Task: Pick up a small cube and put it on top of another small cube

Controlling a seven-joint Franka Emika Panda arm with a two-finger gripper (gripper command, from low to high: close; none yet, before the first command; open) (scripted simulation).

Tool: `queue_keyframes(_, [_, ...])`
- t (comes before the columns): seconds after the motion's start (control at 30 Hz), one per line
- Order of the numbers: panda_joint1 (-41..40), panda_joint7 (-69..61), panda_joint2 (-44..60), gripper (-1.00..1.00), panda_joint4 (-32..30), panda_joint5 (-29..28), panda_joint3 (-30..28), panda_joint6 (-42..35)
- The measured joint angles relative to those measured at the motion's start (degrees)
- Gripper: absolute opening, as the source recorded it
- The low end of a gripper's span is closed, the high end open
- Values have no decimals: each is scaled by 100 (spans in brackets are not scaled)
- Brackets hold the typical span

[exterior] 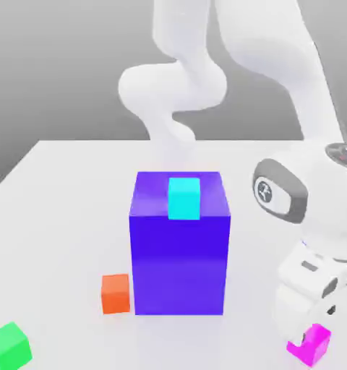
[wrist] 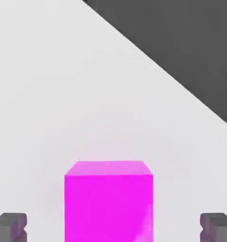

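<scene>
Nearest, along the exterior view's bottom edge, sit a green cube [exterior: 9, 345] at lower left and the small magenta cube [exterior: 310, 344] at lower right, on the white table [exterior: 61, 217]. The gripper [exterior: 322, 307] hangs just above it, fingers [wrist: 10, 226] spread wide either side, touching nothing. Farther back stand an orange cube [exterior: 116, 293] beside the big blue-violet block [exterior: 180, 267], a cyan cube [exterior: 183, 197] on top.

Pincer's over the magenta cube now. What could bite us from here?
1. The pincer is open with its fingertips apart from the magenta cube; an off-centre close may twist or push it.
2. In the exterior view the magenta cube sits near the front corner of the table, so a nudge might send it off.
</scene>
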Motion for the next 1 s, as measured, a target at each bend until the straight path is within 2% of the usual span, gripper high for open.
queue_keyframes(0.23, [8,-2,10,-100,1,2,-6,6])
queue_keyframes(0.4, [-274,-322,-827,-100,-175,377,243,-656])
queue_keyframes(1.0, [-3539,-3033,-1056,-100,354,1505,-1397,-1383])
